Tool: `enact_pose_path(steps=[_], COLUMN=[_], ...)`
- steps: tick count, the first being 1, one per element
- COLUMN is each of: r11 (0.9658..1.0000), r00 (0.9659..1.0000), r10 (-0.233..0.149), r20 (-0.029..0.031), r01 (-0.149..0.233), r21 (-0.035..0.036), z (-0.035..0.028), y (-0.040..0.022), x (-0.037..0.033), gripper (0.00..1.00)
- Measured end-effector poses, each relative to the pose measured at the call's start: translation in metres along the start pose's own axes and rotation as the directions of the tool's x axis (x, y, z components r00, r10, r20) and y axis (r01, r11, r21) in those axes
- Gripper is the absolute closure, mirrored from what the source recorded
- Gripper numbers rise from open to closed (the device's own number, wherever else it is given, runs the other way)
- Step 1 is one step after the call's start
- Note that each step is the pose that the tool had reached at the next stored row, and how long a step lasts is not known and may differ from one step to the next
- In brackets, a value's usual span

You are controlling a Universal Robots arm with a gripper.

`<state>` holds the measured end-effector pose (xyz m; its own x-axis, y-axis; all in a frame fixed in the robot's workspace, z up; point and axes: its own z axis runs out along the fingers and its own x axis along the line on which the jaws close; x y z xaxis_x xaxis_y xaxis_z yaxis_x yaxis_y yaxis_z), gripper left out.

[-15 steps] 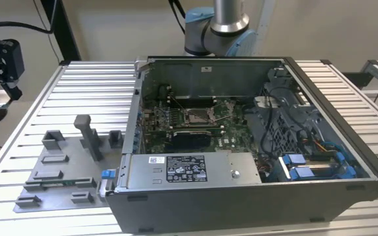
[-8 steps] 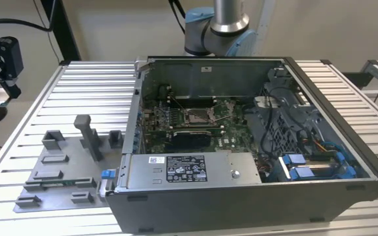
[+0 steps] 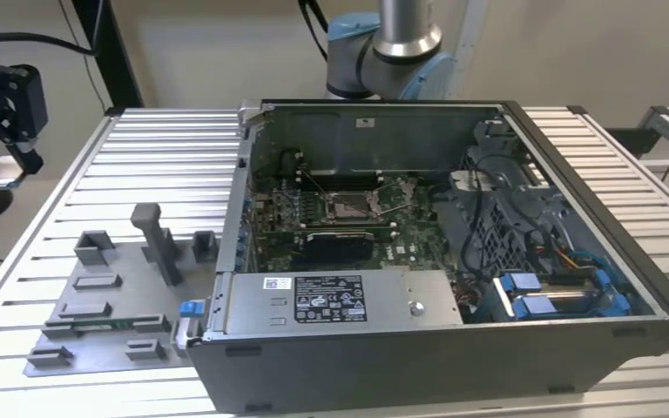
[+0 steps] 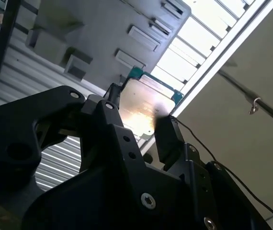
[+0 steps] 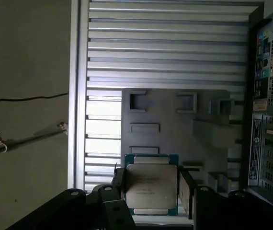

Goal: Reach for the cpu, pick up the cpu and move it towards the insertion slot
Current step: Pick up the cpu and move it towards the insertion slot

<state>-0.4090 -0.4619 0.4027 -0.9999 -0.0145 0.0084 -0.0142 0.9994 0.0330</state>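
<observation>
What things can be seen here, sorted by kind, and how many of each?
Computer case: 1
Socket inside the case: 1
Chip: 1
Gripper, shut on the chip: 1
Grey plate with blocks: 1
Total: 5

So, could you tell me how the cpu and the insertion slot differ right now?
The cpu is clamped in the gripper, outside the computer case; the insertion slot sits fixed in the green motherboard inside the case. The cpu shows a flat silvery top with a teal edge; the insertion slot is a shiny metal frame around a brownish centre. Both are small and square.
</observation>
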Motion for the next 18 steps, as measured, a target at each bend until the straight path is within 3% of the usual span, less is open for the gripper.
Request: enact_pose_path(steps=[18], r11=[1.0000], r00=[1.0000], r10=[0.000], r20=[-0.0009], r01=[0.000], r21=[0.0000], z=[-0.0003], y=[-0.0005], x=[-0.0385], gripper=[1.00])
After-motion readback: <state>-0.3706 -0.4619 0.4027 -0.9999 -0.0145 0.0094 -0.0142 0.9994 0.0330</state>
